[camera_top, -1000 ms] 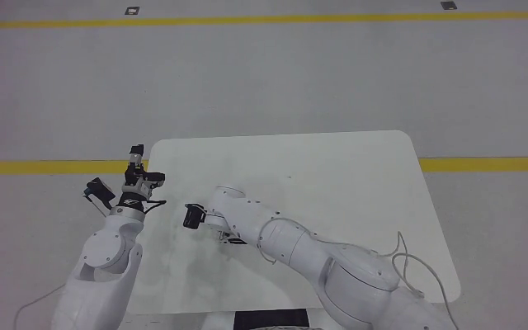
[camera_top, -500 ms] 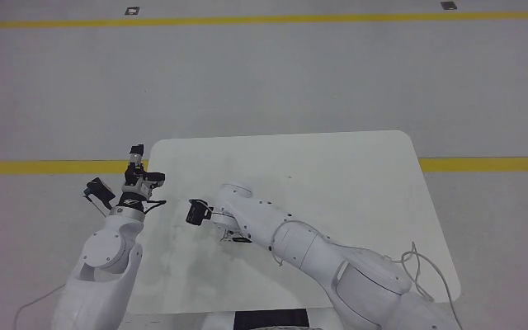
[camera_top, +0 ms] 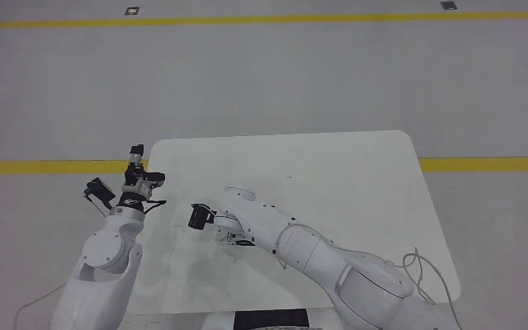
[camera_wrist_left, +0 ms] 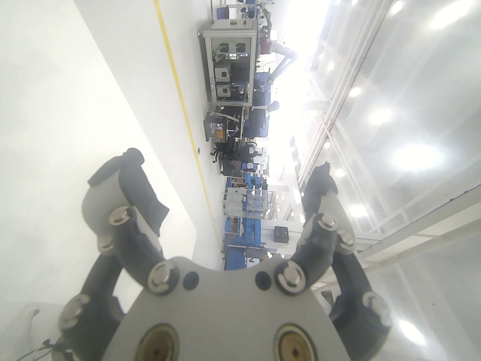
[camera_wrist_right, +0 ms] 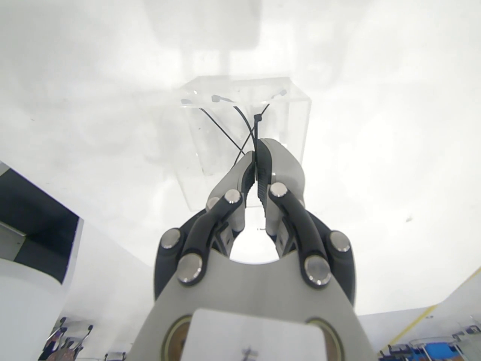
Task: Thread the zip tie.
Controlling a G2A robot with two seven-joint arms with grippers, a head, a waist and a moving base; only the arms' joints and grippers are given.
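Right gripper [camera_wrist_right: 257, 153] is clamped on one zip tie [camera_wrist_right: 257, 129] over the clear box [camera_wrist_right: 300, 114]. Risk: crossing ties [camera_wrist_right: 221, 129] snag and lift with it; the thin pinch lets it swivel. Left gripper [camera_wrist_left: 225, 167] gapes wide, empty, at the table edge.

My hand [camera_wrist_left: 225, 165] hangs at the table [camera_wrist_left: 56, 95] edge, fingers [camera_wrist_left: 127, 185] spread wide: one over the white top, the other off the table. A yellow floor line [camera_wrist_left: 176, 84] runs alongside it.
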